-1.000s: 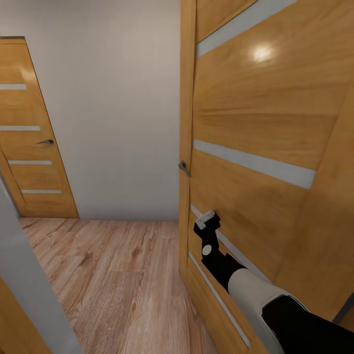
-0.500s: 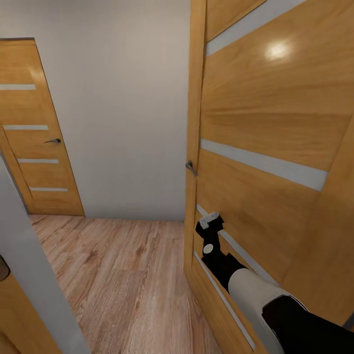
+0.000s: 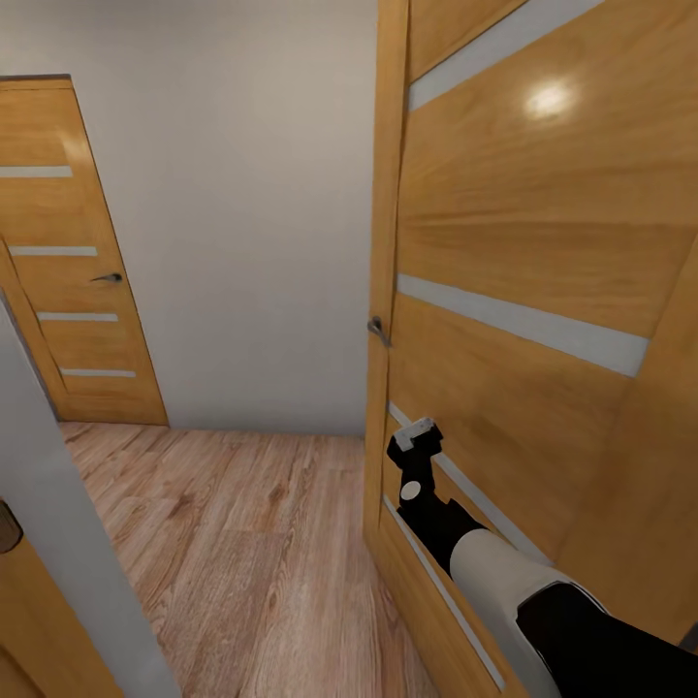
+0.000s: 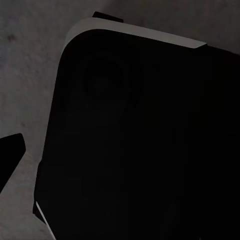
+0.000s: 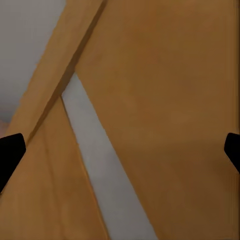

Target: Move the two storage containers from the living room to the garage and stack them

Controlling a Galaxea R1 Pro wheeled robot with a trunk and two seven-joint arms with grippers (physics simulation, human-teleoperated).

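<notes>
The two storage containers are out of view, and so is the garage with its concrete floor. I am in a hallway with wood-plank flooring [image 3: 242, 543]. My right gripper [image 3: 414, 436] is held out low, close to the face of a wooden door [image 3: 523, 242] on the right. In the right wrist view the right gripper [image 5: 120, 155] is open, its two dark fingertips at opposite edges, with nothing between them but the door panel [image 5: 165, 100]. The left wrist view shows one dark fingertip [image 4: 10, 155] beside my own black body [image 4: 140, 145].
The right door has pale stripes and a metal handle [image 3: 376, 330] at its far edge. A second striped wooden door [image 3: 68, 271] stands shut at the far left. A plain white wall [image 3: 242, 194] closes the hallway ahead. A pale wall edge [image 3: 68, 543] rises at the lower left.
The whole head view has shifted slightly, so the doors sit a little further right in the picture: the camera moved. My right arm keeps its pose against the door.
</notes>
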